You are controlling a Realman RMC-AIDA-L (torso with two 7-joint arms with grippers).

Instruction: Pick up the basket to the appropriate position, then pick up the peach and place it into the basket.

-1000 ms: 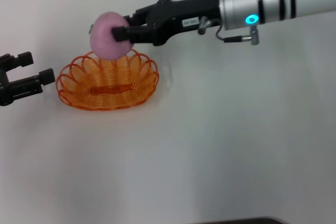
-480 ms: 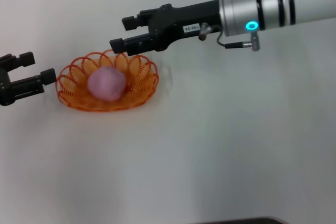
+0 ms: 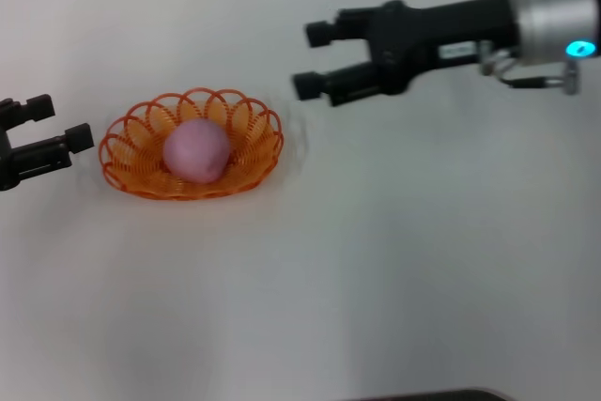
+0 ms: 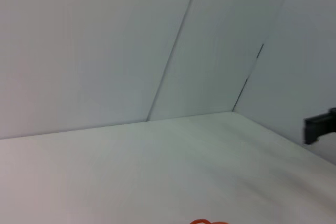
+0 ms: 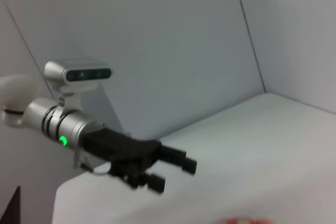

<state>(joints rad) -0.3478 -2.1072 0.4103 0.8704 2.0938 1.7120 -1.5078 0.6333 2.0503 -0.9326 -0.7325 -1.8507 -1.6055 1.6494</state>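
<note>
The orange wire basket (image 3: 150,143) sits on the white table at the left in the head view. The pinkish peach (image 3: 197,150) lies inside it. My right gripper (image 3: 315,60) is open and empty, in the air to the right of the basket and well apart from it. My left gripper (image 3: 64,121) is open and empty just left of the basket's rim, not touching it. A sliver of the basket's rim (image 4: 209,221) shows in the left wrist view. The right wrist view shows the left gripper (image 5: 173,174) and a blurred bit of the basket (image 5: 242,220).
The white table (image 3: 376,260) stretches to the right and front of the basket. Pale walls close the back corner (image 4: 233,109). A dark edge (image 3: 423,394) shows at the table's front.
The right gripper let go of the peach over the basket; the peach now lies inside it. The open right gripper has drawn back to the right. The left arm has barely moved.
</note>
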